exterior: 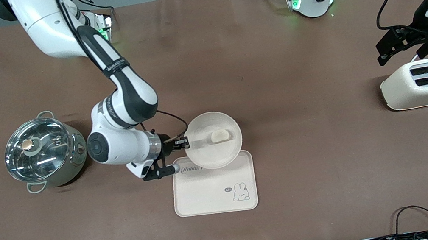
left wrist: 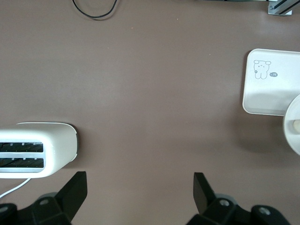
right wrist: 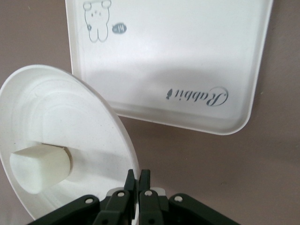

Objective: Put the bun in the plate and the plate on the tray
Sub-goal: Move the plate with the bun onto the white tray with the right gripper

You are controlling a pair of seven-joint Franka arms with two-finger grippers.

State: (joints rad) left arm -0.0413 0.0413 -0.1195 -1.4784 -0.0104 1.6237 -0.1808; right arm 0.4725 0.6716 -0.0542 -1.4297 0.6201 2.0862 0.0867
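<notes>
The round cream plate [exterior: 214, 145] is lifted and tilted, with the small pale bun [exterior: 219, 136] lying in it. My right gripper [exterior: 185, 143] is shut on the plate's rim at the side toward the right arm's end. The plate overlaps the edge of the rectangular tray [exterior: 208, 194] that is farther from the front camera. In the right wrist view the plate [right wrist: 84, 126], the bun [right wrist: 40, 168], the tray [right wrist: 187, 56] and my right gripper [right wrist: 138, 177] pinching the rim show. My left gripper [left wrist: 139, 187] is open and empty, and waits over the table near the toaster.
A steel pot with a glass lid [exterior: 44, 152] stands at the right arm's end. A cream toaster [exterior: 425, 82] stands at the left arm's end, also in the left wrist view [left wrist: 37, 153]. Bare brown table lies between the tray and the toaster.
</notes>
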